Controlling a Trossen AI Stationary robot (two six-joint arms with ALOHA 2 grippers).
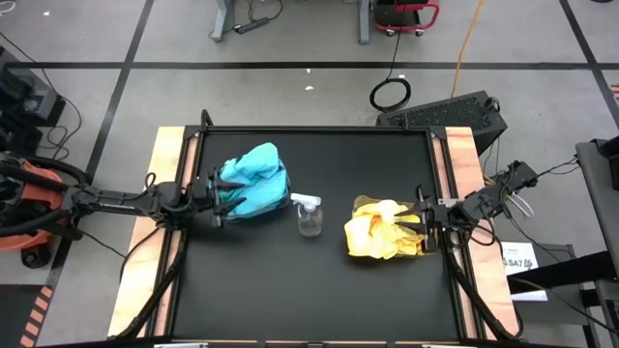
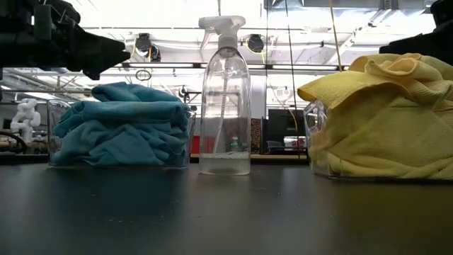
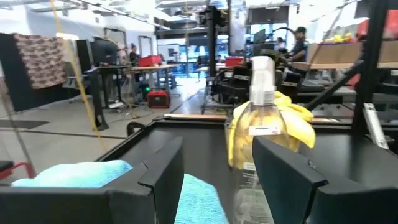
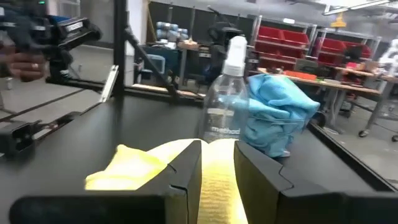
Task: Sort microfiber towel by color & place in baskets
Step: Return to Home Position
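The turquoise towels point(image 1: 253, 179) point(image 2: 124, 124) are heaped in a clear basket point(image 2: 51, 142) on the table's left half and stick up above its rim. The yellow towels point(image 1: 385, 230) point(image 2: 382, 117) are piled in the second clear basket point(image 2: 316, 145) on the right half and spill over its rim. My left gripper point(image 1: 217, 200) point(image 3: 214, 180) is open, at the left edge of the turquoise pile and above it. My right gripper point(image 1: 426, 228) point(image 4: 219, 171) is open by a narrow gap, at the right edge of the yellow pile, with yellow cloth point(image 4: 143, 165) below its fingers.
A clear spray bottle point(image 1: 309, 215) point(image 2: 225, 99) stands upright on the black table between the two baskets. Bare black tabletop point(image 1: 309, 290) lies toward the near edge. Wooden strips point(image 1: 155, 193) run along the table's left and right sides.
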